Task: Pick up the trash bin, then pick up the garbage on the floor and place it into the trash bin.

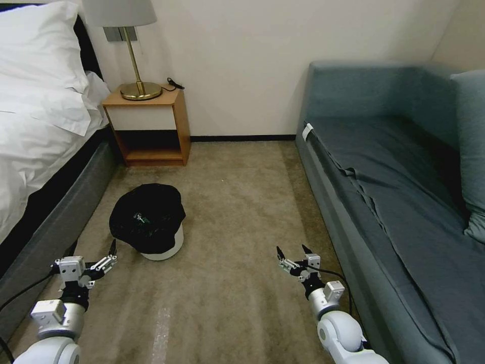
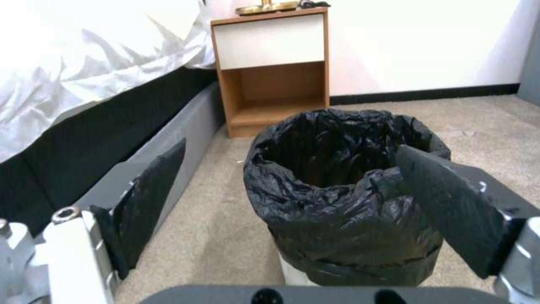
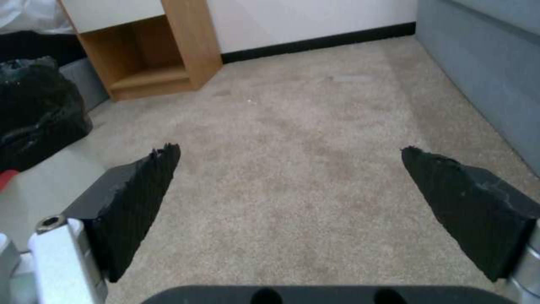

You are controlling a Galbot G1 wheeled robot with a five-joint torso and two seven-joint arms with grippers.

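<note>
Left gripper (image 1: 112, 253): jaws spread wide, holding nothing, low over the carpet (image 1: 237, 212) just short of the trash bin (image 1: 151, 222), not touching it. Right gripper (image 1: 292, 252): jaws likewise spread, empty, over bare carpet near the sofa (image 1: 394, 202). Both arms reach forward and low. The bin stands upright beside the bed (image 1: 40, 126), before the nightstand (image 1: 149, 126); its black bag (image 2: 337, 185) overhangs the rim, and a small greenish item lies inside.

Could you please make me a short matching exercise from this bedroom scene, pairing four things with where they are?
1. trash bin
2. lamp
3. left gripper
4. right gripper

A. on the nightstand
B. open, over bare carpet near the sofa
C. on the carpet beside the bed
D. open, just short of the bin

Pairs: 1-C, 2-A, 3-D, 4-B
</note>
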